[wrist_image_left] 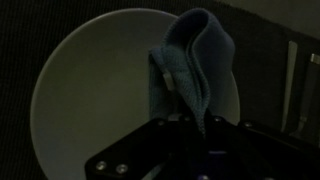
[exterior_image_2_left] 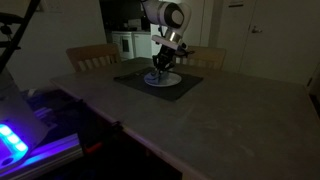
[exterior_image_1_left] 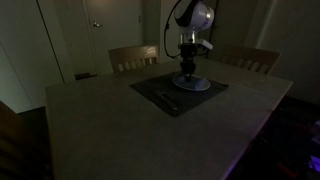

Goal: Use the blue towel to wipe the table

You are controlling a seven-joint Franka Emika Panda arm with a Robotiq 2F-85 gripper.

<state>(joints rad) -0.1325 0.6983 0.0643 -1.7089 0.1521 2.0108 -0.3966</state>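
The blue towel (wrist_image_left: pixel 192 62) hangs bunched in my gripper (wrist_image_left: pixel 185 115) just above a round white plate (wrist_image_left: pixel 85 100). In both exterior views the gripper (exterior_image_1_left: pixel 187 68) (exterior_image_2_left: pixel 162 65) is low over the plate (exterior_image_1_left: pixel 192 84) (exterior_image_2_left: pixel 163 79), which sits on a dark placemat (exterior_image_1_left: pixel 160 92) (exterior_image_2_left: pixel 140 78) on the grey table (exterior_image_1_left: pixel 120 125) (exterior_image_2_left: pixel 220 120). The jaws are shut on the towel's upper fold. The fingertips are hidden behind the cloth and in shadow.
A fork and knife (exterior_image_1_left: pixel 166 99) lie on the placemat beside the plate. Two wooden chairs (exterior_image_1_left: pixel 133 57) (exterior_image_1_left: pixel 250 59) stand at the far side of the table. The room is dim. A blue-lit device (exterior_image_2_left: pixel 15 140) sits near one table edge.
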